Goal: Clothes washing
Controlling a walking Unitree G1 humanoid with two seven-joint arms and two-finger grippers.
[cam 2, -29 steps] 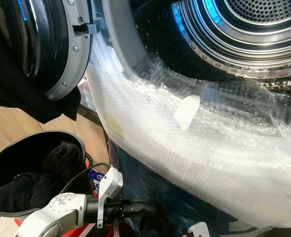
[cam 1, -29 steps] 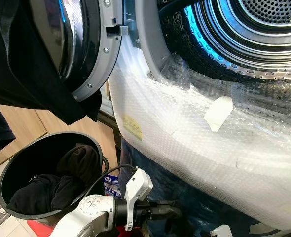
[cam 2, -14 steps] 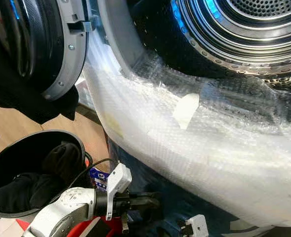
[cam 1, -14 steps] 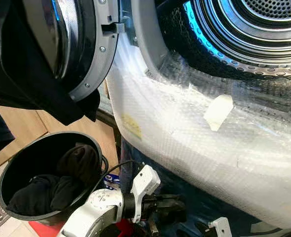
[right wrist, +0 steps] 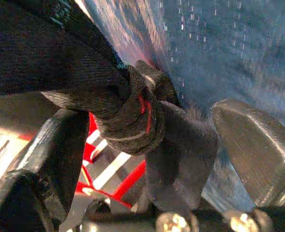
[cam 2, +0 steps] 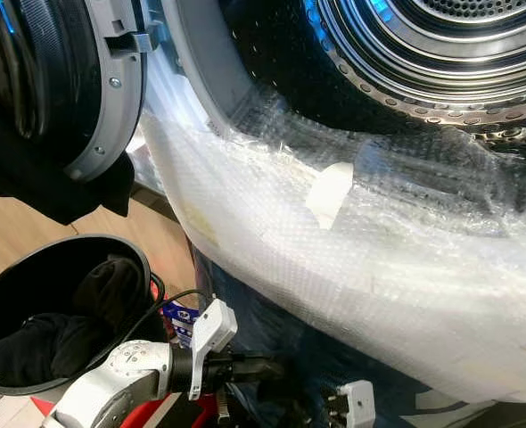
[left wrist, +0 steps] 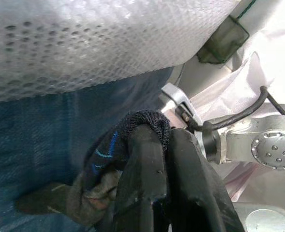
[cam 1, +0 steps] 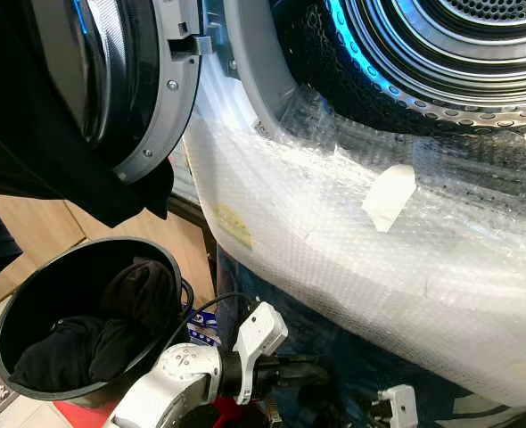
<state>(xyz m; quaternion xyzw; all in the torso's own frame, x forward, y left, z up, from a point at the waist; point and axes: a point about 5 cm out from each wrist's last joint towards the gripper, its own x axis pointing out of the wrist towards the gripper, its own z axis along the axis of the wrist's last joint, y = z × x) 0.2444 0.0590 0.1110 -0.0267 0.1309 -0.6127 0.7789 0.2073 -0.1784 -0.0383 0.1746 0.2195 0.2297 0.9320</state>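
The washing machine's steel drum (cam 1: 441,53) stands open at the top right, its door (cam 1: 129,80) swung out to the left. Low in front of the machine, my left gripper (left wrist: 165,140) is shut on a dark knitted garment (left wrist: 111,154) with blue stripes; the arm (cam 1: 187,379) reaches right from beside the bucket. My right gripper (right wrist: 149,121) is open, its fingers (right wrist: 251,145) on either side of the same dark garment (right wrist: 133,121), which hangs between them. Its white wrist part (cam 1: 397,406) shows at the bottom edge.
Bubble wrap (cam 1: 352,241) covers the machine's front below the drum opening. A black bucket (cam 1: 31,299) holding dark clothes (cam 1: 94,339) stands at the lower left on the tiled floor. A black cloth (cam 1: 31,134) hangs over the door. Blue fabric (left wrist: 41,135) lies under the wrap.
The camera has tilted, sliding the drum upward. My left gripper has stayed about where it was under the machine front, and the right wrist has come up into view.
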